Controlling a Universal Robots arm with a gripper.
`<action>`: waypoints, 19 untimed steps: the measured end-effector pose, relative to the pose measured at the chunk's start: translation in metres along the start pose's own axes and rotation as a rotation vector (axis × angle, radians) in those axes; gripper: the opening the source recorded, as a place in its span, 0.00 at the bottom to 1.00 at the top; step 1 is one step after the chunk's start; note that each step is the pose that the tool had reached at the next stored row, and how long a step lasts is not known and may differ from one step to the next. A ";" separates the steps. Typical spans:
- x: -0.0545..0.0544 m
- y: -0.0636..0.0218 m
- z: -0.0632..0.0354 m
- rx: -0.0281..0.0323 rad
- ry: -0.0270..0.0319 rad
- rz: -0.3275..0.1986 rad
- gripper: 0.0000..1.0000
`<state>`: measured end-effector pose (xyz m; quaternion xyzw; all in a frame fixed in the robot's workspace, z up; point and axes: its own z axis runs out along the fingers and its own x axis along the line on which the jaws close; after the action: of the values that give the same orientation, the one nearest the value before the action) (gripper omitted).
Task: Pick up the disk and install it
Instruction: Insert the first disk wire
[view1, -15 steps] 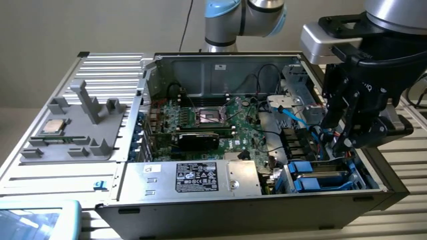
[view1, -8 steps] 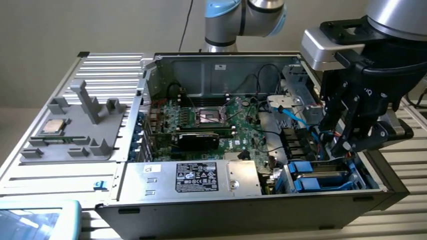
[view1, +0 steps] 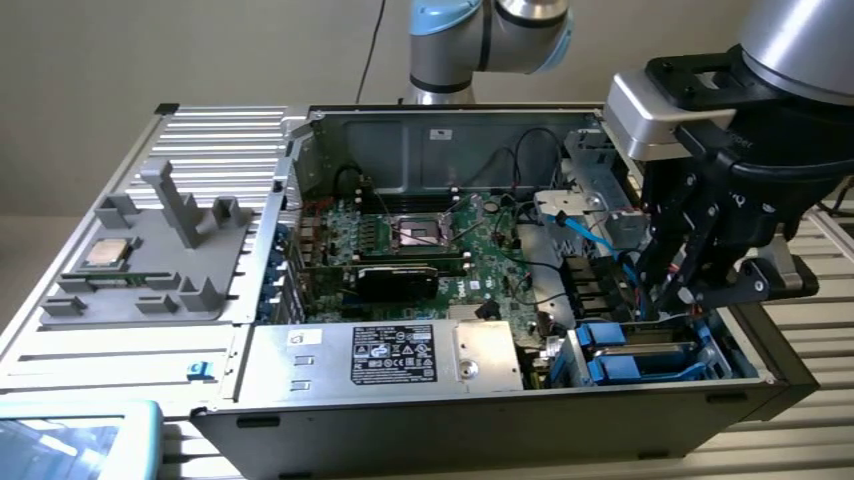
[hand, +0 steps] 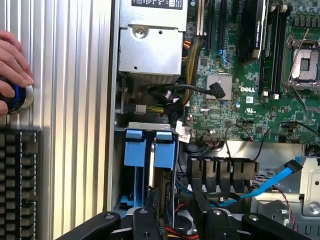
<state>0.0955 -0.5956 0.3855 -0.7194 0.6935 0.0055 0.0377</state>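
Two blue-framed drives stand side by side in the drive bay at the case's near corner, on the exterior view's right. The disk is the one in line with my gripper; its blue carrier shows in the bay. My gripper hangs just above the bay. In the wrist view my gripper has its black fingers apart, straddling the disk's near end. I cannot see either finger pressing on the disk.
A silver power supply with a black label lies beside the bay. The motherboard and a blue cable lie deeper in the case. A grey tray outside holds a CPU chip. A hand rests on a blue-ringed button above a keyboard.
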 end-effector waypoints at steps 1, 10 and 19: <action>0.001 0.0001 0.0009 -0.0020 -0.0043 0.000 0.40; 0.009 -0.0026 0.0088 -0.0162 -0.0142 -0.021 0.40; 0.011 -0.0160 0.0207 -0.0226 -0.0169 -0.053 0.40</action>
<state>0.1128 -0.6043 0.3650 -0.7377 0.6739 0.0185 0.0355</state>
